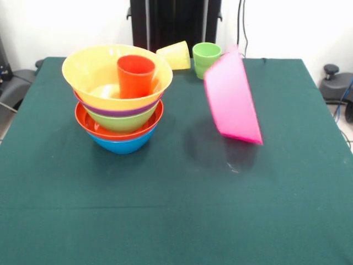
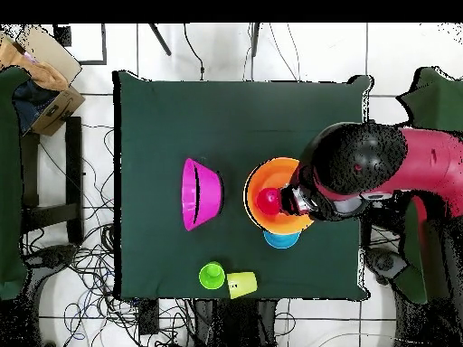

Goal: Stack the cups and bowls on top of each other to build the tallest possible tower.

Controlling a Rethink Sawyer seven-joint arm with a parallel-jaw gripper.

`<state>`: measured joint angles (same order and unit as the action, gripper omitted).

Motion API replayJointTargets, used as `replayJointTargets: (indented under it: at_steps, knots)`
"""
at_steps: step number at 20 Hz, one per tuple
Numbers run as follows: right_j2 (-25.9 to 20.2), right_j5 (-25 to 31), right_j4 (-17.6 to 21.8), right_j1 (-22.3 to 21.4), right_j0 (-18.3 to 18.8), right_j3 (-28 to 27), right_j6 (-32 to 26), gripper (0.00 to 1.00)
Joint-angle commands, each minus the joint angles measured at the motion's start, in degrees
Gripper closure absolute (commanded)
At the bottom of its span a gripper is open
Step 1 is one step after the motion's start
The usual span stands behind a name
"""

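White walls [image 1: 298, 27], tiled floor [image 2: 298, 50] strewn with cables [image 2: 90, 262].

Green table [image 1: 165, 221]: tower [image 1: 118, 105], tilted pink bowl [image 1: 231, 99], green cup [image 1: 206, 57], toppled yellow cup [image 1: 175, 54].

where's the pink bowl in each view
Front view: pink bowl right of centre, tipped on its side, apart from the tower.
Overhead view: pink bowl centre-left, left of the tower.
Shared landmark: the green cup beside the tipped yellow cup.
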<state>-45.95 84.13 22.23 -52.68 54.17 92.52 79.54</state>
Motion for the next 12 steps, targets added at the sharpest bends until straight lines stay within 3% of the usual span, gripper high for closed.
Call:
replayJointTargets:
  at_steps: [1, 6, 12]
  knots:
    - [-2.3, 0.2, 4.9, 2.1, -0.2, 2.9, -15.5, 0.0]
    - [-2.7, -0.7, 5.6, 2.7, -0.1, 3.2, -14.7, 0.0]
    - [-0.8, -5.3, 7.8, 3.8, -2.9, 4.7, -7.9, 0.0]
